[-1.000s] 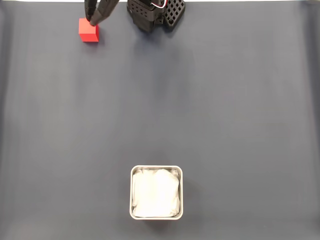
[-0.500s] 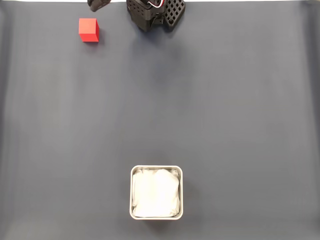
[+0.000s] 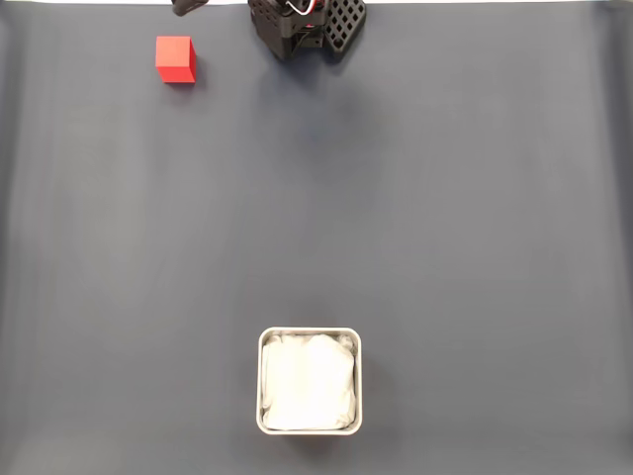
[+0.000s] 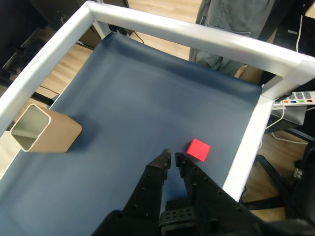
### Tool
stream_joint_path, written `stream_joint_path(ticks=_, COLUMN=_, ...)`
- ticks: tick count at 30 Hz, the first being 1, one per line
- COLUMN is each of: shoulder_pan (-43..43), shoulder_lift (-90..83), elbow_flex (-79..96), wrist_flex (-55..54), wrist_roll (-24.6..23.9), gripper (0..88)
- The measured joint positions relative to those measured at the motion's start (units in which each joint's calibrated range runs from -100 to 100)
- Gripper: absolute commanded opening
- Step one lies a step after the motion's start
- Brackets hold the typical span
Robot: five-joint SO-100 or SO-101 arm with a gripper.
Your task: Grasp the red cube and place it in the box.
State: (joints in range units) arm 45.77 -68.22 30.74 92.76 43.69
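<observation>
Mat [image 3: 396,218], dark blue, carries the box [image 3: 310,425] near the fixed view's bottom edge, well apart from the red cube [image 3: 175,58] at upper left. Wrist view: gripper [image 4: 173,158] raised, jaws nearly closed, empty; cube [image 4: 198,149] just right of fingertips.

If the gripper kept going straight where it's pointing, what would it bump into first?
Probably the blue mat. The gripper is nearly shut, and the red cube sits just right of its line in the wrist view. Depth is uncertain.

Wooden floor [image 4: 162,10], white table frame [image 4: 197,34]
</observation>
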Motion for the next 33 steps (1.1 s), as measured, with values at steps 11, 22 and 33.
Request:
stream_joint_path(ticks=11, shoulder_pan=4.97, shoulder_lift=0.00, elbow_flex=2.62, wrist_flex=0.00, wrist_roll=0.00, gripper=0.0)
stream_joint_path(ticks=22, shoulder_pan=9.87, shoulder_lift=0.00, elbow_flex=6.51, wrist_flex=-0.08, wrist_roll=0.00, gripper=0.0)
stream_joint_path(ticks=33, shoulder_pan=12.91, shoulder_lift=0.35, elbow_flex=8.41, wrist_flex=-1.03, wrist_roll=0.05, gripper=0.0)
